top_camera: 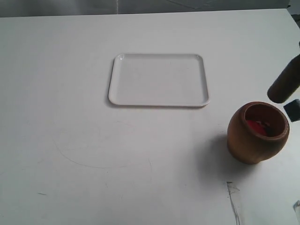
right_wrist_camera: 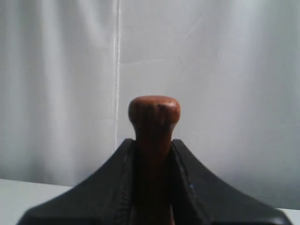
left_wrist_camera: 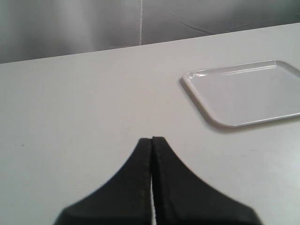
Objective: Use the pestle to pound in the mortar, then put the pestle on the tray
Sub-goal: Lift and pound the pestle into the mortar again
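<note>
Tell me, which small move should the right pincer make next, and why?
Probably shift the pestle over the mouth of the mortar and lower it: the right pincer grips the pestle, its thick end hangs just outside the rim, and something red lies inside.

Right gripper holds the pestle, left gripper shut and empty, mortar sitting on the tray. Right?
Not quite: the mortar is not on the tray. In the exterior view it stands on the table, apart from the tray. The rest holds: the right gripper holds the pestle, and the left gripper is shut and empty.
</note>
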